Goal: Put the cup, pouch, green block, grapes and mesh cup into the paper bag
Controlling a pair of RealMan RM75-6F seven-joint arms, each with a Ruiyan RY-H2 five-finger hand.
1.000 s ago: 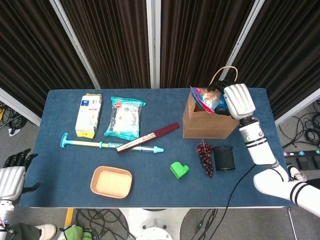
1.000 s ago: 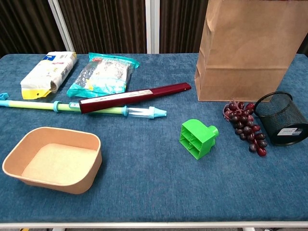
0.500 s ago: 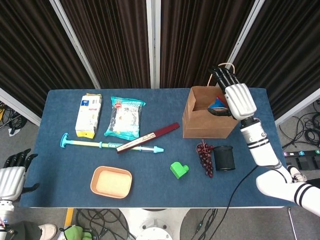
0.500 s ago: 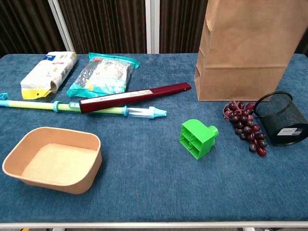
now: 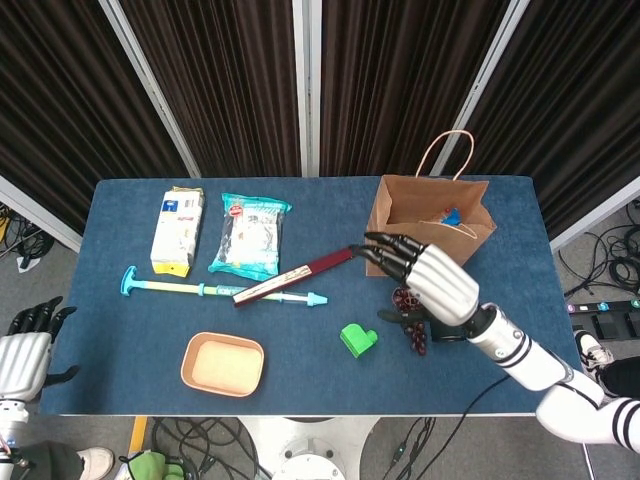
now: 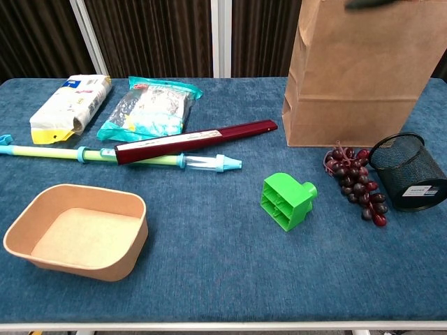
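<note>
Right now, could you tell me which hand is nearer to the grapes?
The right hand: it is high above the grapes by the paper bag. The left hand hangs off the table's far left edge.

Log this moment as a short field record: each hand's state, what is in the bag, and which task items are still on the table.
right hand: open, fingers spread, above the grapes and mesh cup, holding nothing
left hand: off the table's left edge, holding nothing
paper bag: upright, a blue item visible inside from the head view
still on table: green block, grapes, mesh cup lying on its side
cup: not identifiable
</note>
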